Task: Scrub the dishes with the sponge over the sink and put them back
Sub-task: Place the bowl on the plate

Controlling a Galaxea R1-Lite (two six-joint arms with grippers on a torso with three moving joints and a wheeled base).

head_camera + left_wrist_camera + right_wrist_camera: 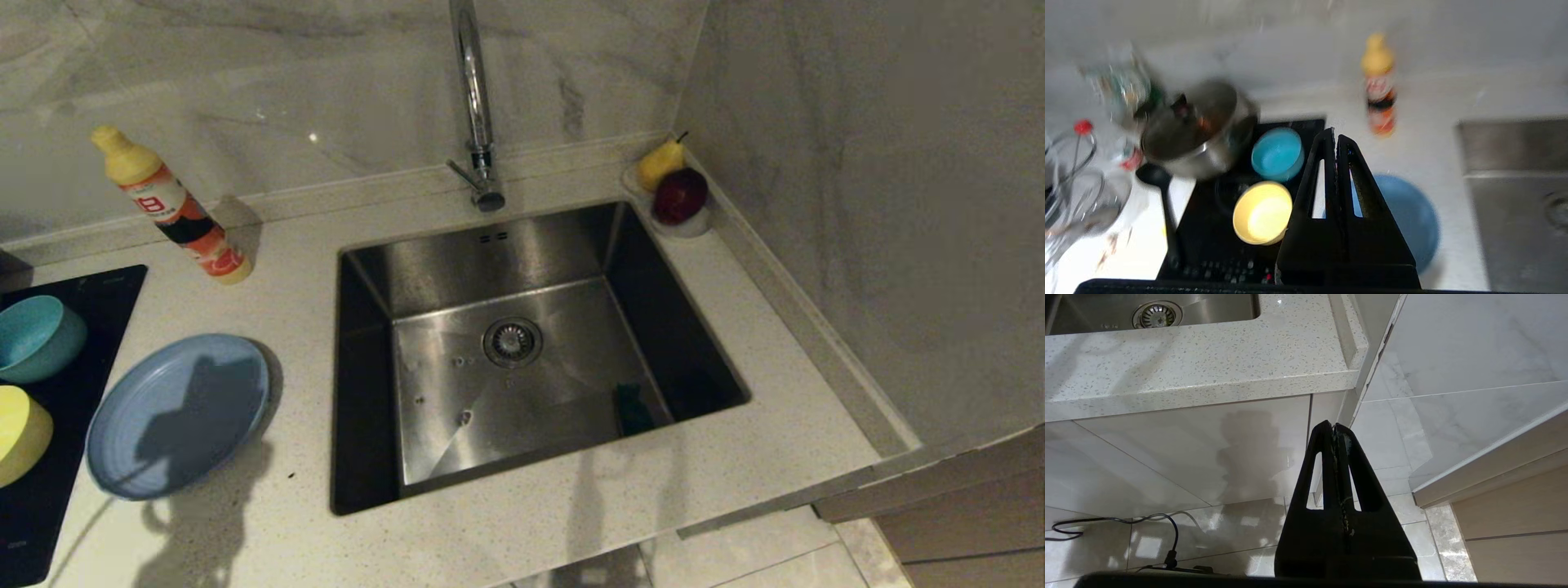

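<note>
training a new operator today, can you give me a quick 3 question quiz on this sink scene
1. True or false: the sponge lies inside the sink.
2. Which dish sits on the counter, not the cooktop? A) teal bowl B) yellow bowl C) blue-grey plate
3. How do the left gripper and right gripper stand?

Key: 1 true; 2 C; 3 both shut and empty, the left above the dishes, the right parked low before the cabinet.

Tap [476, 122] overhangs sink [522, 359]; bottle [175, 208] stands behind plate [180, 412].
</note>
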